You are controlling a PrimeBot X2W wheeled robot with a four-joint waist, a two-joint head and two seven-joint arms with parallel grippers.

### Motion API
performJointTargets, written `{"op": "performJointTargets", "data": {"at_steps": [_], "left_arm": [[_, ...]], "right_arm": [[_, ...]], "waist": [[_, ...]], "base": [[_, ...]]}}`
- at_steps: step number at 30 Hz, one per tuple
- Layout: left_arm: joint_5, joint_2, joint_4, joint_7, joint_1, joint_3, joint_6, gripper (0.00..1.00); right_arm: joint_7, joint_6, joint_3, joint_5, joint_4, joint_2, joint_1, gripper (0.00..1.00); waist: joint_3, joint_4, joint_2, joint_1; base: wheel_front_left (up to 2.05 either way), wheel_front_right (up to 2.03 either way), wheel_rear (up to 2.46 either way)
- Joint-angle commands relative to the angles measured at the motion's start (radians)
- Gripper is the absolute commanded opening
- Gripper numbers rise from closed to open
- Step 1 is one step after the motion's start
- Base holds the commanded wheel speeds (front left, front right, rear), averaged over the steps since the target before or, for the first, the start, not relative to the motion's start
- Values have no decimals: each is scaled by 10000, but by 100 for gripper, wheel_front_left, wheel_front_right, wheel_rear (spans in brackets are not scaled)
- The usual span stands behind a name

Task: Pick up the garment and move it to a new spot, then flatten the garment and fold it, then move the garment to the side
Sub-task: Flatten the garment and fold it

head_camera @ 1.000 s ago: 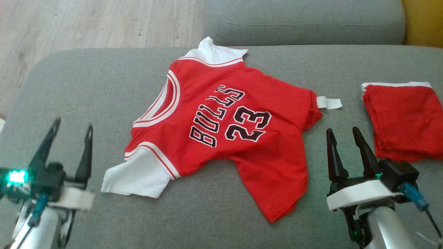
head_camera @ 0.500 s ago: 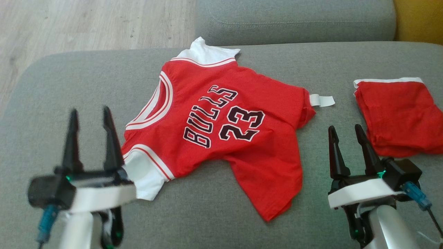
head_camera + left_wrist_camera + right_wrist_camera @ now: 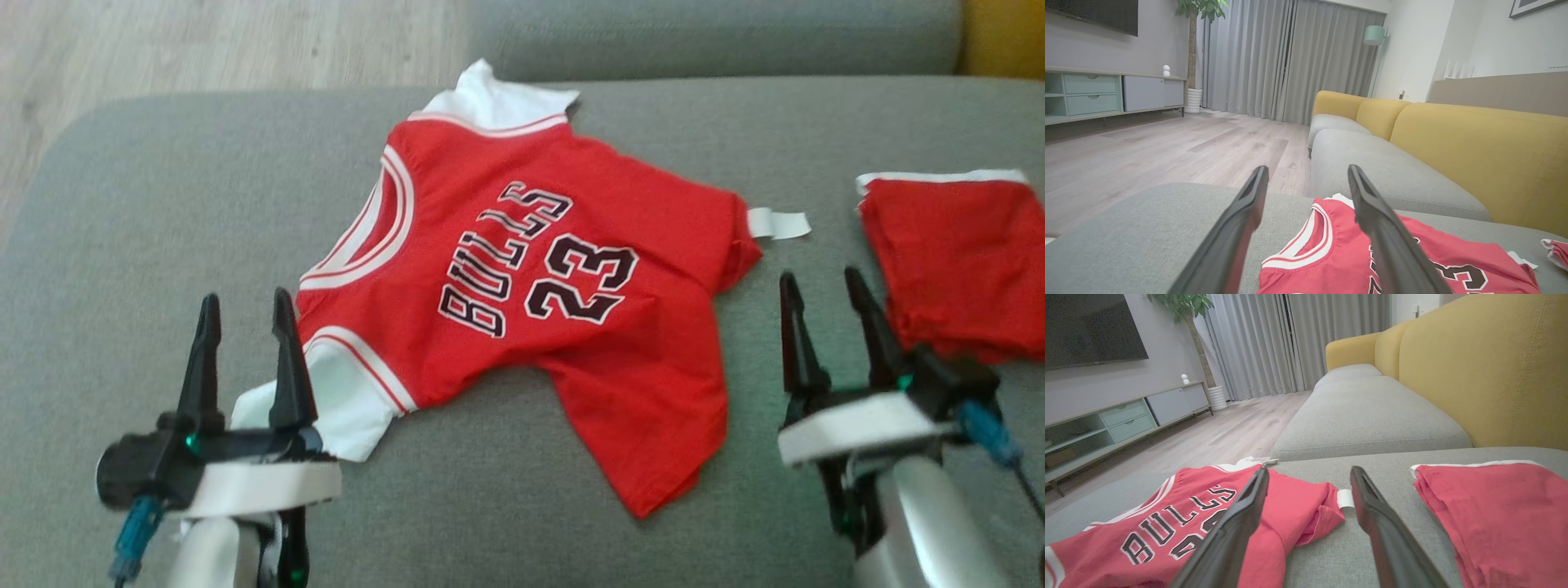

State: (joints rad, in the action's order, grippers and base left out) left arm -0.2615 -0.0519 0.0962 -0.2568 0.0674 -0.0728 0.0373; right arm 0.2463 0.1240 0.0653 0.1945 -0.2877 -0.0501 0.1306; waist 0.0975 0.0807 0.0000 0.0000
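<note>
Lying rumpled on the grey sofa cushion, the red jersey sits between the left gripper and right gripper, both spread apart, empty.

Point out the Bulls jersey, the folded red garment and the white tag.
Bulls jersey point(image 3: 522, 278), head view, chest lettering.
folded red garment point(image 3: 955, 253), head view, top layer.
white tag point(image 3: 780, 223), head view, strip's middle.

My left gripper and right gripper each carry two long, tapering black fingers set on a blocky black housing. Directly under the housing, a white band wraps each wrist. Below the white band runs a smooth silver forearm. Beside the white band a blue connector juts out, trailing a thin dark cable. Just above the white band glows a small green light.
</note>
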Motion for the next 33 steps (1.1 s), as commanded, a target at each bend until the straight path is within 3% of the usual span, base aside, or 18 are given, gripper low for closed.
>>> {"op": "performJointTargets", "data": {"at_steps": [1, 5, 12, 18, 19, 20, 21, 25, 27, 33], "left_arm": [[105, -12, -261, -49, 612, 242, 57, 100], [108, 9, -101, -49, 823, 25, 118, 100], [-242, 14, 78, -49, 1143, -477, 25, 100], [-326, 15, 147, -49, 1264, -727, -63, 100], [-332, 15, 154, -49, 1267, -753, -77, 100], [-336, 15, 158, -49, 1268, -772, -93, 100], [-342, 15, 162, -49, 1265, -789, -109, 100], [-385, 15, 154, -49, 1251, -827, -174, 100], [-432, 16, 134, -49, 1283, -881, -201, 100], [-609, 16, 72, -49, 1496, -1146, -227, 100]], "right_arm": [[-96, 67, 127, -167, 252, -1, 784, 100], [-949, 67, -355, -374, -516, -1, 1761, 100], [-2699, 67, -1488, -441, -3318, -1, 3603, 100], [-3101, 67, -2075, -945, -5346, -1, 4566, 100], [-3057, 67, -2080, -911, -5587, -1, 4685, 85], [-2945, 67, -2078, -888, -5776, -1, 4805, 25], [-2783, 67, -2073, -897, -5915, -1, 4919, 0], [-2074, 67, -2268, -1566, -6104, -1, 5447, 0], [-1875, 67, -2594, -2562, -5961, -28, 5990, 0], [-2055, 67, -2539, -4325, -5739, -574, 7572, 0]], "waist": [[279, 189, 0, 0], [712, 454, 0, 0], [1167, 1017, 0, 0], [1225, 1351, 0, 0], [1227, 1385, 0, 0], [1225, 1405, 0, 0], [1218, 1419, 0, 0], [1211, 1412, 0, 0], [1252, 1416, 0, 0], [1496, 1631, 0, 0]], "base": [[0, 0, 0], [0, 0, 0], [0, 0, 0], [0, 0, 0], [0, 0, 0], [0, 0, 0], [0, 0, 0], [0, 0, 0], [0, 0, 0], [0, 0, 0]]}}
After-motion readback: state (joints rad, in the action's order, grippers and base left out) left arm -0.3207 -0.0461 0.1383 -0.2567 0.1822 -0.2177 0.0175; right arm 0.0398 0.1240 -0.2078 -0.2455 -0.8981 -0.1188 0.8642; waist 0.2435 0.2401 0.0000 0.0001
